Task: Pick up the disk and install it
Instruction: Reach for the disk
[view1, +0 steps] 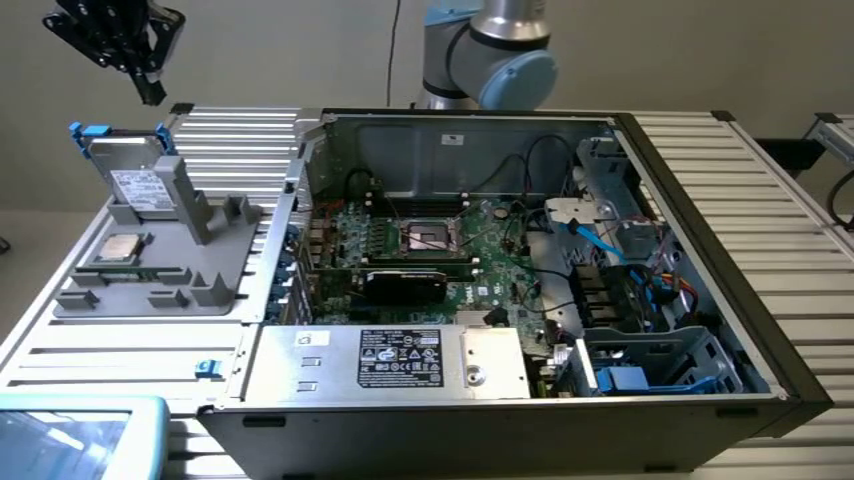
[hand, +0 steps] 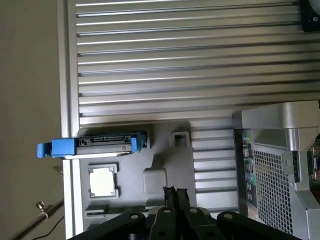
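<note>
The disk stands upright on its edge in a grey fixture tray on the exterior view's left. It is silver-grey with a white label and sits in a blue carrier frame. In the wrist view the disk appears edge-on from above, with blue tabs at both ends. My black gripper hangs high above the disk, well clear of it. Its fingers are shut together with nothing between them.
A small square processor chip lies in the tray beside the disk. The open computer case stands on the slatted aluminium table, with a grey labelled power-supply box at its front and a drive cage at the exterior view's lower right.
</note>
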